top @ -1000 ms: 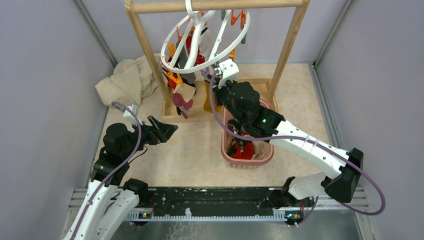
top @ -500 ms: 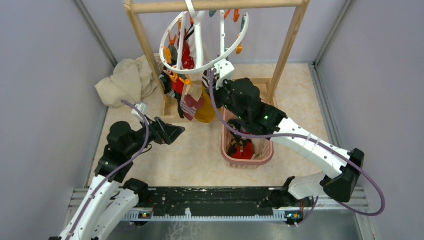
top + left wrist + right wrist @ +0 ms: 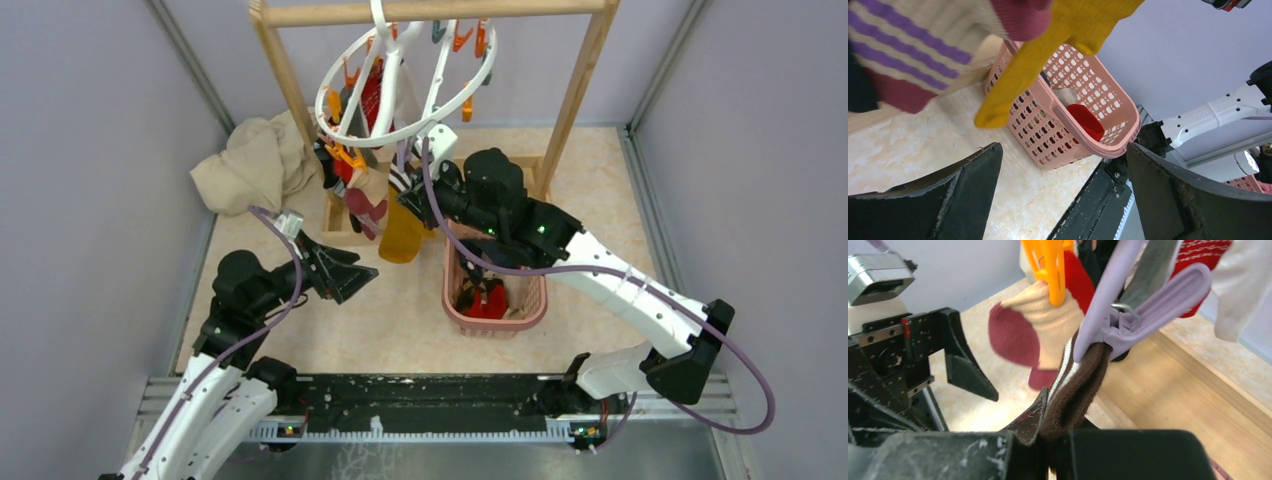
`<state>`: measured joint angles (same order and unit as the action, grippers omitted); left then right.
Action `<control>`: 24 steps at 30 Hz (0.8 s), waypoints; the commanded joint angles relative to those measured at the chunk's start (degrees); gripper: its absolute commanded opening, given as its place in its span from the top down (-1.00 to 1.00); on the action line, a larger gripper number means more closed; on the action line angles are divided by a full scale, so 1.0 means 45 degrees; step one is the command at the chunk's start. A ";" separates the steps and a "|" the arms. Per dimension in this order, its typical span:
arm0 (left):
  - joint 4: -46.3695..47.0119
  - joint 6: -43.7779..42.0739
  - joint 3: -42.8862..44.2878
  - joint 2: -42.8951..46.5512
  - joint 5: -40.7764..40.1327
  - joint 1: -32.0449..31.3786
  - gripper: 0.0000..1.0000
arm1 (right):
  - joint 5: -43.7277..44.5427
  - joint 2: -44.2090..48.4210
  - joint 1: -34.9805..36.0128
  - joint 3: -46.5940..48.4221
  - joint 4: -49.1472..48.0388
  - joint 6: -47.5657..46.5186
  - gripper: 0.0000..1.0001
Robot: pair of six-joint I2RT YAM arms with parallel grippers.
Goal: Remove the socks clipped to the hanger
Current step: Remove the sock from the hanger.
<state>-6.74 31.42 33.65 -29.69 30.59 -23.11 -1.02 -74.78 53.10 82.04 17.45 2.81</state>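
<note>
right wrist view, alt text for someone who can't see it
The right gripper is shut on a brown, white-striped sock held in a purple clip. Behind it, an orange clip holds a cream and maroon sock.

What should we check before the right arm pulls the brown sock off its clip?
1. Right gripper shut on the brown sock: ok.
2. Purple clip let go of the sock: not ok, it is clamped on the cuff.
3. Left gripper free to help: ok, open and empty, below the yellow sock.
4. Basket in place for the drop: ok, on the table under the right arm.
5. Hanger hook seated on the rail: cannot tell, it sits at the picture's edge.
</note>
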 commanded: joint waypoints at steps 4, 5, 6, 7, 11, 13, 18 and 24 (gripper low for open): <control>0.1402 0.0103 -0.0366 -0.0043 0.1039 -0.0151 -0.98 | -0.1756 0.0173 -0.0041 0.1322 0.0354 0.0239 1.00; 0.1750 0.0105 -0.0395 -0.0028 0.1086 -0.0156 -0.98 | -0.1858 0.0188 -0.0042 0.1347 0.0332 0.0280 1.00; 0.1859 0.0107 -0.0420 -0.0021 0.1134 -0.0154 -0.98 | -0.2003 0.0192 -0.0042 0.1330 0.0269 0.0319 1.00; 0.1954 0.0098 -0.0458 -0.0008 0.1189 -0.0166 -0.98 | -0.2096 0.0193 -0.0038 0.1316 0.0197 0.0373 1.00; 0.2626 0.0163 -0.0765 0.0009 0.1474 -0.0193 -0.98 | -0.2531 0.0095 -0.0041 0.1292 -0.0129 0.0639 1.00; 0.3031 0.0150 -0.0991 0.0016 0.1532 -0.0194 -0.98 | -0.2766 -0.0022 -0.0042 0.1310 -0.0287 0.0775 1.00; 0.3606 0.0195 -0.1416 0.0042 0.1260 -0.0192 -0.98 | -0.3372 -0.0304 -0.0042 0.1535 -0.0393 0.1013 1.00; 0.3757 0.0199 -0.1637 0.0049 -0.0185 -0.0204 -0.98 | -0.3958 -0.0577 -0.0045 0.1877 -0.0065 0.1046 1.00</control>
<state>6.07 32.10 27.27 -29.91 33.65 -23.55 -15.14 -76.93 53.08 86.78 18.50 6.66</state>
